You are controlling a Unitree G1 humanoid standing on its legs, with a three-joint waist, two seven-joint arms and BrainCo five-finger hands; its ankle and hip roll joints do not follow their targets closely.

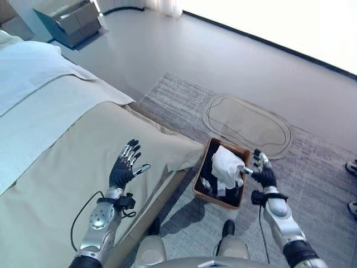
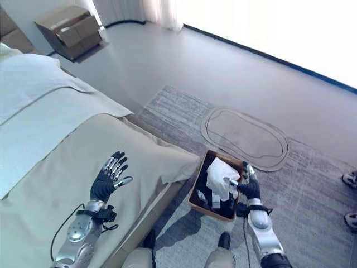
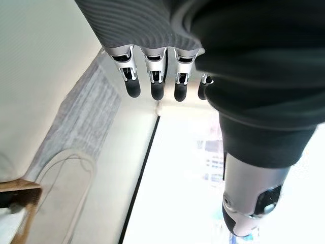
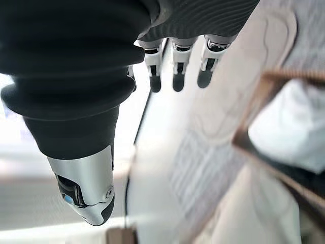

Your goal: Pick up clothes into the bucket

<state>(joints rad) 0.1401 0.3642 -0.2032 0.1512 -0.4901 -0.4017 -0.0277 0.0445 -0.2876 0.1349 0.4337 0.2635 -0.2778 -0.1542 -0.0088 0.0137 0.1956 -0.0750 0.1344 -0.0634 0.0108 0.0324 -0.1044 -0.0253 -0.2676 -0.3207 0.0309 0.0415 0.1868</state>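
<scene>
To the left of the bucket (image 1: 202, 170), the left hand (image 1: 124, 168) hovers over the bed (image 1: 67, 167), fingers spread, empty. White clothes (image 1: 227, 166) lie inside the bucket. Just right of it, the right hand (image 1: 262, 172) is released, holding nothing.

Strong daylight floods in from the far side, blowing the window (image 1: 290, 22) out to plain white glare. The grey floor (image 1: 184, 50) beside it shines palely. In the right wrist view the basket (image 4: 264, 147) is blurred.
</scene>
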